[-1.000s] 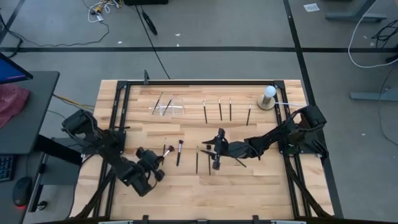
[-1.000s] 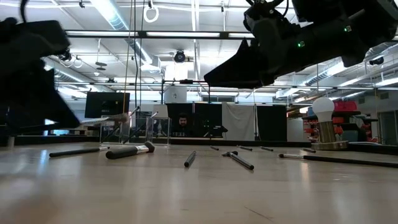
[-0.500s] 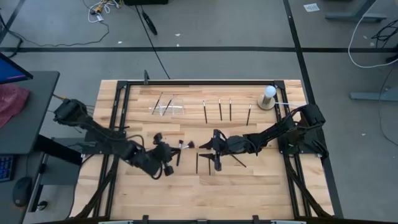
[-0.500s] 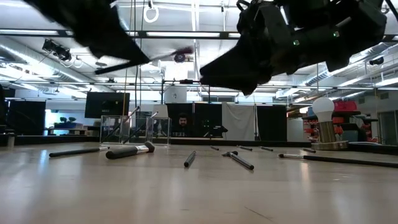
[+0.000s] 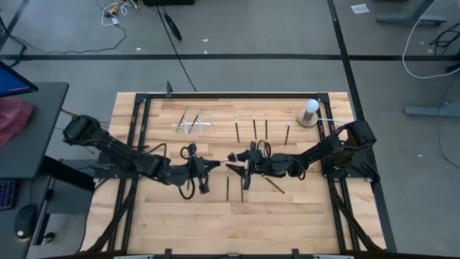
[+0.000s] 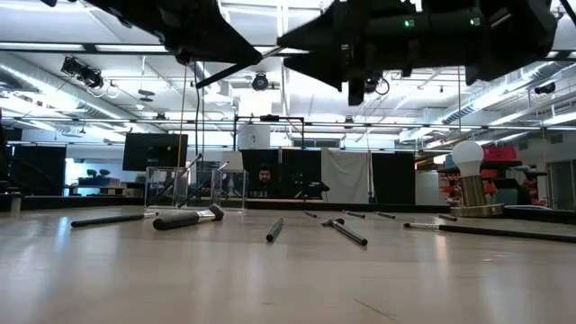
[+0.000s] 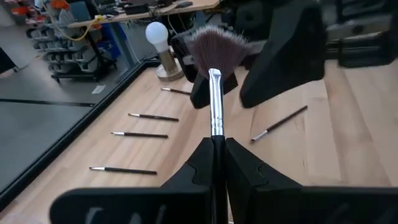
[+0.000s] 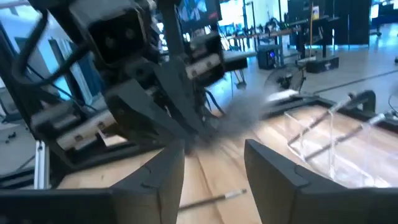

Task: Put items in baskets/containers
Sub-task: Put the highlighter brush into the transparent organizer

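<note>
My left gripper [image 5: 213, 166] is shut on a fan brush [image 7: 216, 106] with a silver ferrule, above the table's middle. The brush's grey fan tuft [image 7: 214, 46] points toward my right gripper [image 5: 237, 167]. That gripper is open and level, and faces the tuft from the table's right. Whether the tuft reaches between its fingers [image 8: 152, 180] I cannot tell. The clear holder [image 5: 194, 122] stands at the far left with two brushes leaning in it. Loose brushes lie flat in a far row [image 5: 254, 126] and near the middle [image 5: 228, 187]. My left gripper pinches the fan brush's dark handle [image 7: 215, 138] just behind the silver ferrule, between its two fingers. The fingers come nearly level from the table's left and lie along the brush. The brush sticks out ahead of them, tuft foremost, lifted clear of the table.
A white bulb on a round base [image 5: 310, 111] stands at the far right corner. A black frame [image 5: 230, 94] runs around the wooden top. More brushes lie under and beside both grippers [image 5: 273, 183]. Bare wood shows along the near edge.
My left gripper has risen from the near left and swung toward the table's middle, rolling as it went. The fan brush has come up with it and now points at my right gripper. My right gripper has risen a little and tipped up toward level.
</note>
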